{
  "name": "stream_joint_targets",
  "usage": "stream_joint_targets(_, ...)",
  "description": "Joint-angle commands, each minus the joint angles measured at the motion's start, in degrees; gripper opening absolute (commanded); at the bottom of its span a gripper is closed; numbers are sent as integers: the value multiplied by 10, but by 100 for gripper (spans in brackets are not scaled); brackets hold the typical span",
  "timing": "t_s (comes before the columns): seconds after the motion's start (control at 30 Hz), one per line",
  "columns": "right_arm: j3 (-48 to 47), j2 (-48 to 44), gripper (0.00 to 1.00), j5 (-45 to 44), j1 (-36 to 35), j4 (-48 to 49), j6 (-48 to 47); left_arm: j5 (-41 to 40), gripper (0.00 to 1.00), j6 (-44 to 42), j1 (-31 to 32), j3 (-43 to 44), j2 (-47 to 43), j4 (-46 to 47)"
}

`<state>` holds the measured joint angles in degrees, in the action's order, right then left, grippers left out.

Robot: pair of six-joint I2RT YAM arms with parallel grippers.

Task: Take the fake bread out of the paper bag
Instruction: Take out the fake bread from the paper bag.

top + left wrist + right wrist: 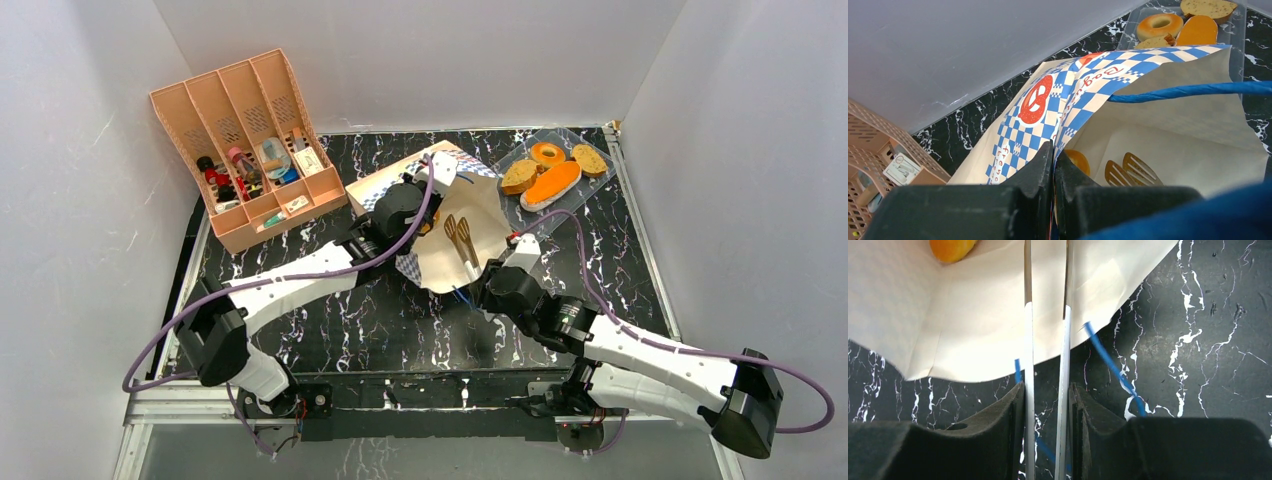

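Note:
The paper bag lies on its side mid-table, its cream inside facing up. My left gripper is shut on the bag's checkered rim and holds the mouth open. My right gripper is shut on the handles of metal tongs, whose slotted tips reach into the bag. One round orange bread piece lies deep inside, beside the tips; it also shows in the right wrist view. A bagel, loaf, toast and another brown piece lie in the clear tray.
The orange slotted organiser with small items stands at the back left. The bag's blue cord handles trail on the black marbled table near my right gripper. White walls close the back and sides.

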<state>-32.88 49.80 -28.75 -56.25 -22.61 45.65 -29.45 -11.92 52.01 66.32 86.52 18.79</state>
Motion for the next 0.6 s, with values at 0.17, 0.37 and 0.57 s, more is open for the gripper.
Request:
stream_joint_targets(0.17, 9, 16, 30, 2, -4, 80, 77, -22, 0, -1, 11, -30, -43, 47)
stream_joint_targets(0.37, 23, -4, 30, 55, -4, 124, 140, -26, 0, 1, 16, -46, -43, 67)
stream_joint_targets(0.57, 19, 6, 30, 84, -4, 121, 208, -28, 0, 2, 26, -54, -38, 83)
